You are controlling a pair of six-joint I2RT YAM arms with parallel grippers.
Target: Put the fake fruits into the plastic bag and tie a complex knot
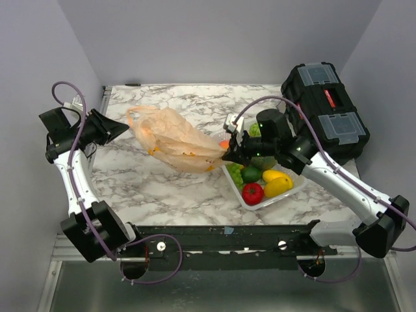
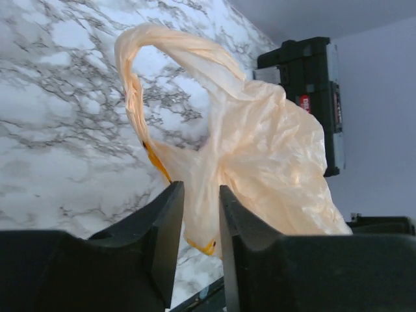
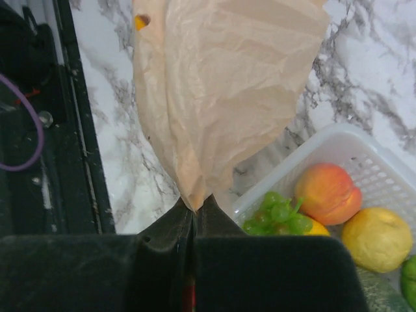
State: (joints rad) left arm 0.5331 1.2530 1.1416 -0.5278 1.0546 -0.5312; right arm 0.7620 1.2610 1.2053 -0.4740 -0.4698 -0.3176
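Two states: right pincer (image 3: 195, 218) clamps plastic bag (image 3: 221, 84); left pincer (image 2: 201, 224) ajar.

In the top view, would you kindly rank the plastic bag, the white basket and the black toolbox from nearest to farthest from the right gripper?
1. plastic bag: pinched in the right gripper, stretching off to its left.
2. white basket: right beside it, on the near side.
3. black toolbox: farthest, at the back right.
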